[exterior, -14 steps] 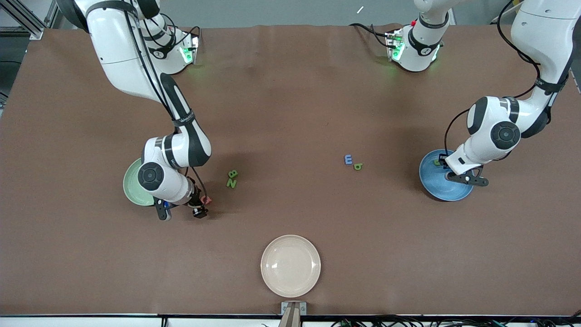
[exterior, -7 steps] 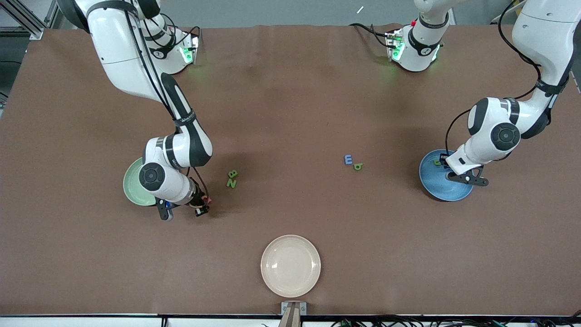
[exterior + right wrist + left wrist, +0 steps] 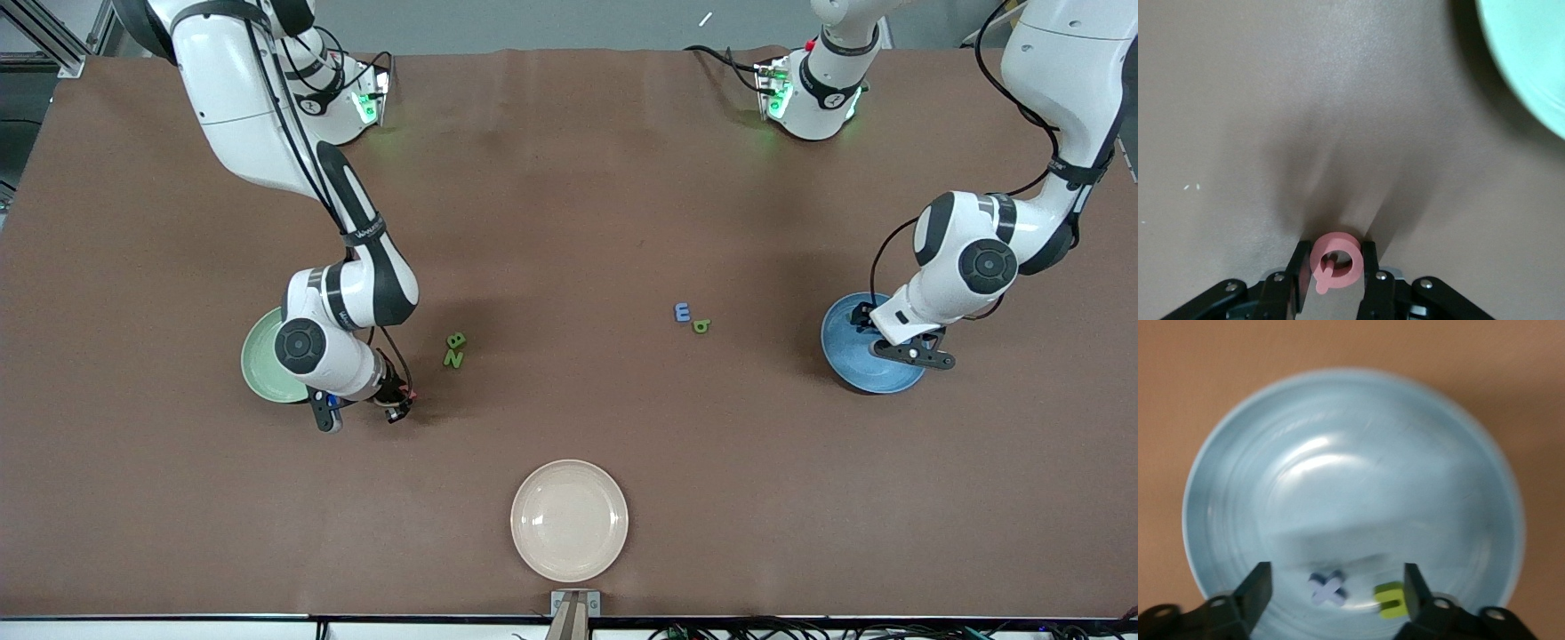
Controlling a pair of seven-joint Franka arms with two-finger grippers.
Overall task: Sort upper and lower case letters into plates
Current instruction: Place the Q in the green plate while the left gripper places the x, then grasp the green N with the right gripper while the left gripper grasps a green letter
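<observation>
1. Eight letters is the count to sort, but you can only find seven here. The pink Q (image 3: 1333, 261) is clamped between the right gripper (image 3: 1331, 267) fingers, still down at the table beside the pale green plate (image 3: 260, 360).
2. Two letters lie in the blue plate (image 3: 1351, 453): a blue x (image 3: 1327, 588) and a green letter (image 3: 1390, 600), near each other and close to one rim.
3. Four loose ones are on the table: green B (image 3: 456, 340) touching green Z (image 3: 453, 358) toward the right arm's end, blue E (image 3: 682, 312) just beside a small green letter (image 3: 701, 326) nearer the middle.
4. Changed in the last second: the pink Q was visible on the table next to the right gripper, now it's gripped but not yet raised, and the wrist has edged toward the green plate. You likely have a clean pick; next comes carry and drop into that plate.
5. Left gripper (image 3: 1335, 587) sits over the blue plate with fingers spread wide, nothing held. It has shifted slightly, so the green letter seen at the plate rim before is now covered in the front view. Looks like a finished drop.
6. Cream plate (image 3: 569, 520) nearest the front camera holds nothing; leave it.
</observation>
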